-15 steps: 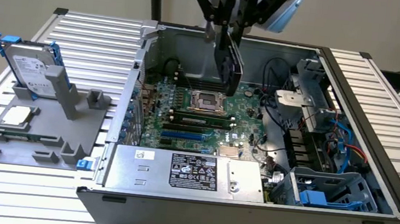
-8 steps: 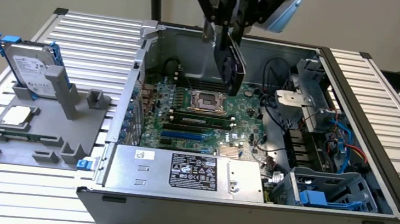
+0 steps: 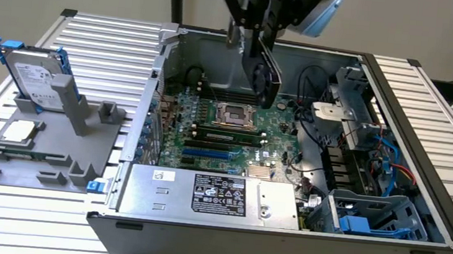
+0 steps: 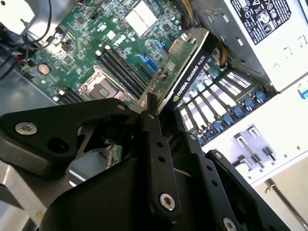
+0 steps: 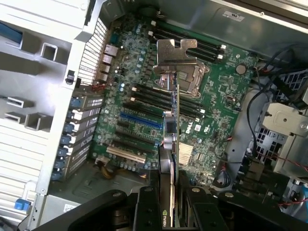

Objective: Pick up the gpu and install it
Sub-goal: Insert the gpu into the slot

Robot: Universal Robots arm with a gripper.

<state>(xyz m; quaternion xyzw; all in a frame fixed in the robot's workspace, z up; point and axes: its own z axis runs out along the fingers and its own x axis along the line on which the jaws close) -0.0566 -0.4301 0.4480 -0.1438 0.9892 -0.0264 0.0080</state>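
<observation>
Gripper (image 5: 169,199) clamps gpu (image 5: 172,122) hanging lengthwise downward over motherboard (image 5: 139,96).

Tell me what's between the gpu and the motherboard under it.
Nothing: in the exterior view the gpu, clamped in the tool, hangs over the motherboard with bare air between.

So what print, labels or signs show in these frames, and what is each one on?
White brand and model lettering: along the black edge of the gpu, in the second wrist view; legible, not transcribed here.
Label with symbols and fine print: on the silver power supply; too small to read.
Label: on the hard drive in its blue frame; too small to read.
White markings: on the motherboard; blurred.
</observation>
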